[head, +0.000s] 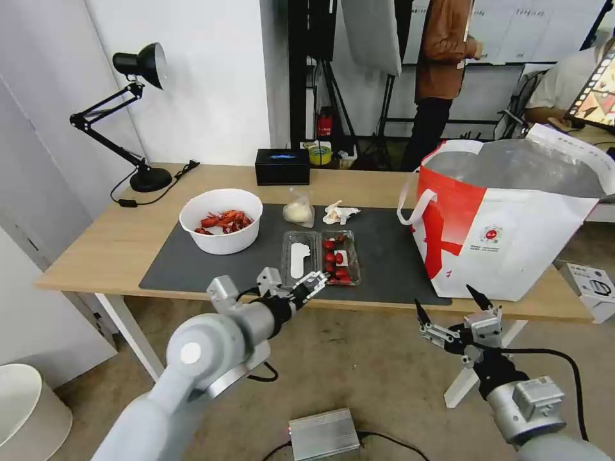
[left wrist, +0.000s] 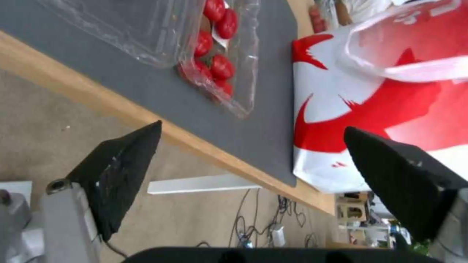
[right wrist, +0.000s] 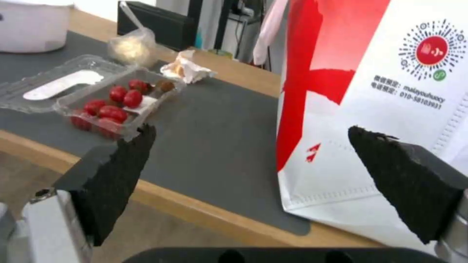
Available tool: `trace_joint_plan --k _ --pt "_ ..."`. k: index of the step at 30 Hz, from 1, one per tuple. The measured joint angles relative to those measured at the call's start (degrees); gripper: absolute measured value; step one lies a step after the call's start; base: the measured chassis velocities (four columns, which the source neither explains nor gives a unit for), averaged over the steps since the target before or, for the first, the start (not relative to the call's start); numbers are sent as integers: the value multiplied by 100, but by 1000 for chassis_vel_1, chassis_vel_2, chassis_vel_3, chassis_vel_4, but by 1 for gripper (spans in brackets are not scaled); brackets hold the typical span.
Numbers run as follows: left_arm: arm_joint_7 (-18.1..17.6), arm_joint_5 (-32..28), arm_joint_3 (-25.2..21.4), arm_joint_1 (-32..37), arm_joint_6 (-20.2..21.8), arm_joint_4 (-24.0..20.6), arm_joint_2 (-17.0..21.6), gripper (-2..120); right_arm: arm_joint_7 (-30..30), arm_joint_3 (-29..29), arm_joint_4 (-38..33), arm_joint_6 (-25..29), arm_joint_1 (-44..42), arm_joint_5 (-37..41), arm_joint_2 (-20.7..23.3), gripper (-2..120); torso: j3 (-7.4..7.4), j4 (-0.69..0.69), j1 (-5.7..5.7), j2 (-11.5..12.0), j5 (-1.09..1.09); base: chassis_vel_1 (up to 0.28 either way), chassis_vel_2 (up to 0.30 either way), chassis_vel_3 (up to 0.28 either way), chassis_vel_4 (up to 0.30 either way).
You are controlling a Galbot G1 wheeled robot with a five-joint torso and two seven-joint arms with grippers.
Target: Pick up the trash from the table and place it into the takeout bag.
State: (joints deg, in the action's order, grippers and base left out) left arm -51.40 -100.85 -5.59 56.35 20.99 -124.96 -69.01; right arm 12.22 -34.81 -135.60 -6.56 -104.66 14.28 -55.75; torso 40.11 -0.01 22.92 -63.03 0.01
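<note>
Left gripper [head: 312, 283]: jaws spread wide, holding nothing, at the near edge of the worktop [head: 96, 250], right in front of the clamshell box [head: 322, 257].
Right gripper [head: 448, 307]: jaws apart, holding nothing, in front of the worktop's near edge and higher than its top, just short of the takeout bag [head: 512, 224].
Clamshell box: lies open on the dark grey mat [head: 384, 250] just beyond the left gripper, 1 half with red bits, the other with a white strip; well to the left of the right gripper.
White bowl [head: 221, 219]: on the mat, beyond and to the left of the left gripper, red shells inside.
Small clear bag [head: 298, 210]: beyond the clamshell box from the left gripper, a whitish lump inside.
Crumpled tissue [head: 339, 212]: just beside the small clear bag, on the side nearer the takeout bag.
Takeout bag: upright and open-topped on the worktop, straight ahead of the right gripper, silver lining showing, 1 white strap hanging toward the mat.
Black box [head: 282, 166]: at the worktop's far edge, well beyond the left gripper.
Desk lamp [head: 128, 109]: far corner of the worktop, beyond and to the left of the left gripper.
</note>
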Motion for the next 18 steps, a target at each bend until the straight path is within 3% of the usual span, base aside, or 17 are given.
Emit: trace_joint_plan --k 18 --pt "-431 219 556 -717 -296 878 -211 100 7 -16 60 39 19 -17 -61 100 0 1 0 0 0 0 0 0 0"
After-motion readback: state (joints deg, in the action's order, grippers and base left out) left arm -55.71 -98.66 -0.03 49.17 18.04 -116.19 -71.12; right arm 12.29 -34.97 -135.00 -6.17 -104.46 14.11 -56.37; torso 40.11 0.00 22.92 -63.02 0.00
